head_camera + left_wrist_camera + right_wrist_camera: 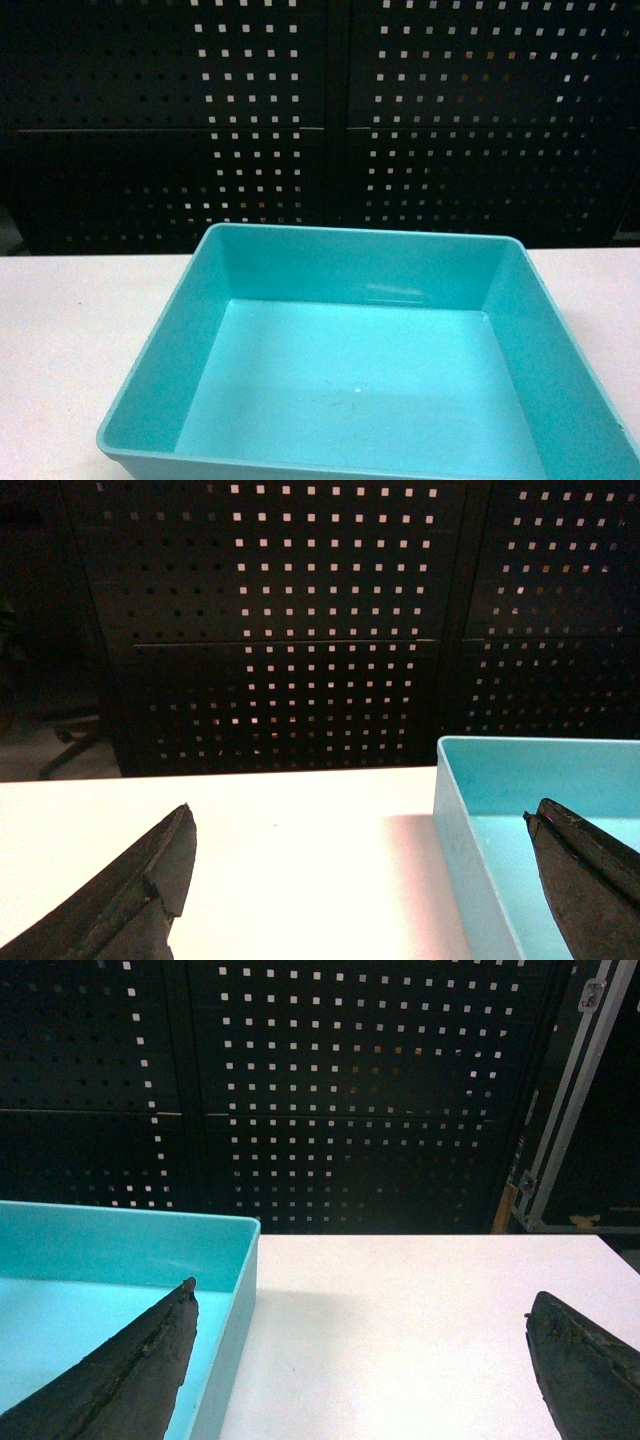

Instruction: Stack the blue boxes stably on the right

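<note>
A light turquoise blue box point(355, 380) stands empty on the white table point(70, 330), filling the near middle of the head view. Neither gripper shows in that view. My left gripper point(359, 812) is open and points level, well above the table and short of the blue box. My right gripper point(362, 1291) is open too and points the same way, short of the blue box point(100, 1245). Neither gripper has anything between its fingers.
A black perforated panel point(320, 120) runs behind the table's far edge. A black case with metal edging point(560, 1110) stands at the back right. Bare white table point(430, 1330) lies right of the box and more point(290, 860) left of it.
</note>
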